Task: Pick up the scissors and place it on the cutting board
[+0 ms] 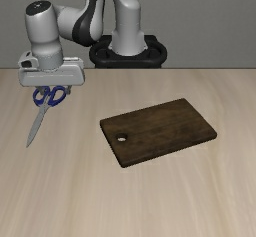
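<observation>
You see the cutting board [158, 131] lying flat on the table [128, 206]. It is dark brown wood and sits a bit crooked. It has a small round hole near the middle of its short edge on the exterior view's left.

The scissors [41, 116] are off the board, well apart from it, toward the exterior view's left. They do not touch the board. Their blue handles point away from you and a little above the board's far edge. The gray blades point down and slightly away from the board.

The gripper [50, 87] hangs right over the blue handles, on that same side of the board. Its white body covers the top of the handles, so you cannot see all of them. You cannot tell if the claw is spread or pinching the scissors, because the spot where they meet is too dark and small. You also cannot tell if the scissors rest on the table or are lifted.

The arm [80, 21] is cut off at the top edge.
</observation>
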